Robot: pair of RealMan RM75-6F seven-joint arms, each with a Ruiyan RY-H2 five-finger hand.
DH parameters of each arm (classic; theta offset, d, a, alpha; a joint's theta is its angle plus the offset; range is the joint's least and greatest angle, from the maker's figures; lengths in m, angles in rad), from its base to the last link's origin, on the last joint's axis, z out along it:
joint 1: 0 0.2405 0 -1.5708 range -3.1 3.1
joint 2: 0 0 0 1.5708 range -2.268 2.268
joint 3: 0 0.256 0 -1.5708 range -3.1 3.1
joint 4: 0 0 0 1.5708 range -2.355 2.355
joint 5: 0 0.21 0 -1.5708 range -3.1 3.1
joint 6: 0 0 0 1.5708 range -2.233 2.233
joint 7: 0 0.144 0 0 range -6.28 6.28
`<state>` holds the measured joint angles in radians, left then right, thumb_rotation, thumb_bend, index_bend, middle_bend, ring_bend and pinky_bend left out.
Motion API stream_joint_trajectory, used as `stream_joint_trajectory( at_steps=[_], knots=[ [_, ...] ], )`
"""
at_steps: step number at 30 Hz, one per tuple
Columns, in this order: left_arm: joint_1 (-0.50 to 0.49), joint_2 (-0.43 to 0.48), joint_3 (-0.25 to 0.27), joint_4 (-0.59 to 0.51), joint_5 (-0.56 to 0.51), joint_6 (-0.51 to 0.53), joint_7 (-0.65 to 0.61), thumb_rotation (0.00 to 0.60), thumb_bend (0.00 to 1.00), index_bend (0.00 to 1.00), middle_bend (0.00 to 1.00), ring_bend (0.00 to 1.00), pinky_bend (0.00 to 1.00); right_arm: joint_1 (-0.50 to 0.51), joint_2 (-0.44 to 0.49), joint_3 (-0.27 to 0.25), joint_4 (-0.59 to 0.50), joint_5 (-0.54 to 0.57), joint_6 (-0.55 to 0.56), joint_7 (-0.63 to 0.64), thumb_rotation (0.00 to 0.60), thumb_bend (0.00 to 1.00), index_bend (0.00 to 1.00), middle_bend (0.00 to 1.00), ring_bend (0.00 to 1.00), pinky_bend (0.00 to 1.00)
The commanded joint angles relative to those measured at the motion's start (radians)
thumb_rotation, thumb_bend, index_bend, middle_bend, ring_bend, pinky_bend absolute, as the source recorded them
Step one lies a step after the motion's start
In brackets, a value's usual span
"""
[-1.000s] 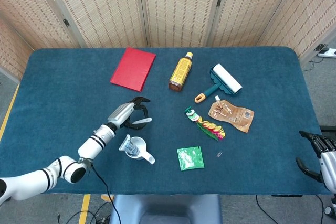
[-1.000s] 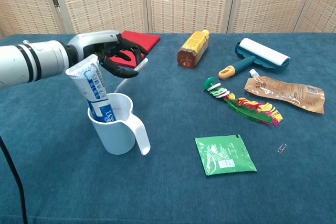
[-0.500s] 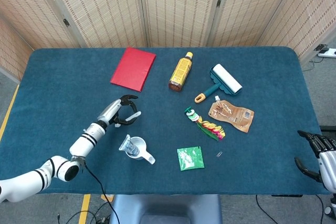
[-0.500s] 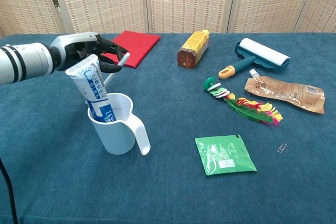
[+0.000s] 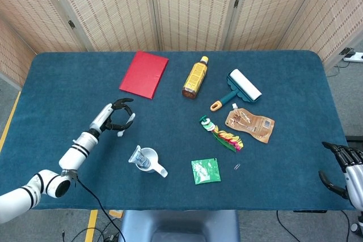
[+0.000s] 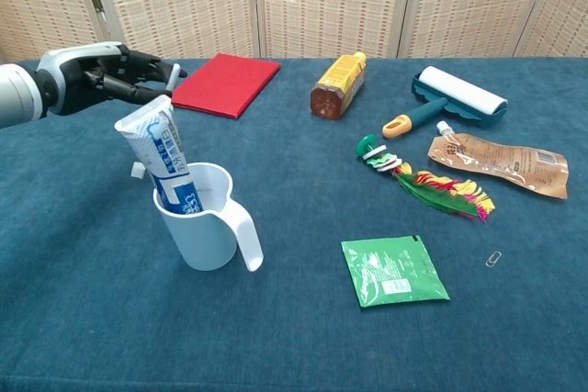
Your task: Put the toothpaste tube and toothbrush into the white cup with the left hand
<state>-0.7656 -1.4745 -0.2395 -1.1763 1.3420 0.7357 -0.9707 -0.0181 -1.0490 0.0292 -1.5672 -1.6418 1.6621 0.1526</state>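
Note:
A white cup (image 6: 209, 227) with a handle stands on the blue table, and the blue-and-white toothpaste tube (image 6: 162, 155) stands upright in it. The head view shows the cup (image 5: 150, 160) at the front left, with the tube (image 5: 139, 157) leaning left. My left hand (image 5: 116, 115) hovers up and left of the cup and pinches a white toothbrush (image 5: 126, 123). In the chest view the left hand (image 6: 103, 79) sits behind the tube, and the toothbrush's two ends show, one above the tube and one left of it. My right hand (image 5: 345, 168) hangs off the table's front right corner, holding nothing.
A red book (image 5: 144, 73) lies at the back, with a yellow bottle (image 5: 195, 77) and a lint roller (image 5: 239, 88) to its right. A brown pouch (image 5: 250, 124), a feathered toy (image 5: 223, 134), a green packet (image 5: 205, 170) and a paperclip (image 5: 236, 166) lie right of the cup.
My left hand has pulled back to the left and away from the cup, carrying the toothbrush with it. The cup, tube and right hand stay put.

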Motion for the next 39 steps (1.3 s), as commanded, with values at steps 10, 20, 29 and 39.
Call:
stream_joint_trajectory(
  at_steps=[10,20,29,39],
  knots=[
    [0.02,-0.042,-0.015,0.024,0.01,0.058,-0.15,0.6,0.4,0.56,0.17,0.03,0.14,0.001,0.001,-0.002,-0.003,-0.01,0.002,-0.002,0.6,0.22,0.19,0.29,0.25,0.26],
    [0.026,-0.137,-0.053,0.075,-0.031,0.096,-0.246,0.6,0.4,0.55,0.17,0.03,0.14,-0.005,0.002,-0.002,-0.005,-0.007,0.008,-0.003,0.6,0.22,0.19,0.29,0.25,0.26],
    [0.026,-0.184,-0.03,0.14,-0.003,0.092,-0.295,0.6,0.4,0.53,0.17,0.03,0.14,-0.004,0.005,-0.001,-0.008,-0.005,0.005,-0.005,0.6,0.22,0.19,0.29,0.25,0.26],
    [0.059,-0.158,0.017,0.2,0.069,0.152,-0.382,0.6,0.39,0.29,0.12,0.0,0.13,-0.008,0.005,0.0,-0.009,-0.007,0.012,-0.005,0.6,0.22,0.19,0.29,0.25,0.26]
  ],
)
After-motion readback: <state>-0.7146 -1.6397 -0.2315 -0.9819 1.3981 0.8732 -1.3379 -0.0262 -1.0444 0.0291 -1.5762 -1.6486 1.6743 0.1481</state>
